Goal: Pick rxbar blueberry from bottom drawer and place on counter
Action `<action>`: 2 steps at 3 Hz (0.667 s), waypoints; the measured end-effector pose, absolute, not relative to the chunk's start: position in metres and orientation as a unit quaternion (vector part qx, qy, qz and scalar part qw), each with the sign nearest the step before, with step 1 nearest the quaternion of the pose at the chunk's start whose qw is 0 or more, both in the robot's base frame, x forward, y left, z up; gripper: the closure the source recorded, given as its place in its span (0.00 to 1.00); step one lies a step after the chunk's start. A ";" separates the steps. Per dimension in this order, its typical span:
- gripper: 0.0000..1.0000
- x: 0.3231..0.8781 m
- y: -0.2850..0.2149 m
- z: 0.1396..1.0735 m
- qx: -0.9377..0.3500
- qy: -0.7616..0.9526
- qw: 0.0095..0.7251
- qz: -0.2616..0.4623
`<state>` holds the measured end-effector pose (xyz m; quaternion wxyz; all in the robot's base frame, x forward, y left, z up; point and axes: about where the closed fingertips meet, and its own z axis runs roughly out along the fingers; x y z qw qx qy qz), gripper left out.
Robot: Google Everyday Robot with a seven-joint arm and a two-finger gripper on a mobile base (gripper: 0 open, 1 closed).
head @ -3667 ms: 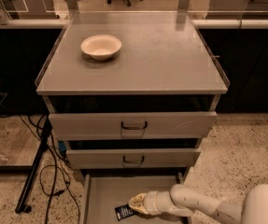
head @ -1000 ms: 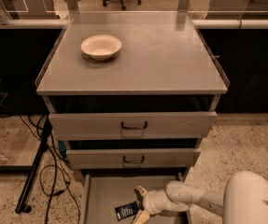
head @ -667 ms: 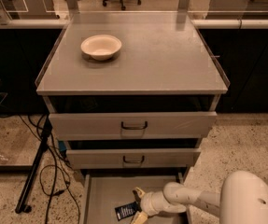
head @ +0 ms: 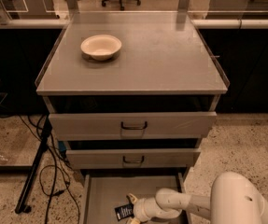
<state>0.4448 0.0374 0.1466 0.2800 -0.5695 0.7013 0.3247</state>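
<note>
Drawer (head: 106, 192) out | gripper (head: 132, 210) low inside, fingers apart | bar (head: 123, 212) just at its 9 o'clock, long axis seemingly 2-to-8 | you close across it.

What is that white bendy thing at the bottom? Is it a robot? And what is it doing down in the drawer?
Yes, it's a robot! The white bendy thing is the robot's arm, and the big white round part beside it belongs to the robot too. At the arm's tip is the gripper, a hand with just two fingers. It is low down inside the open bottom drawer, right at a little dark blue snack bar, the rxbar blueberry. It doesn't have hold of the bar yet.

There is only one camera, and it looks down at the grey cabinet from the front. Two more drawers with dark handles sit above the open one. The flat top is the counter, where the bar is meant to go. A cream bowl sits on it, near the back left.
</note>
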 end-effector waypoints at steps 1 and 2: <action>0.00 0.447 0.040 0.136 -0.577 0.699 0.278 0.318; 0.00 0.450 0.037 0.124 -0.580 0.701 0.275 0.311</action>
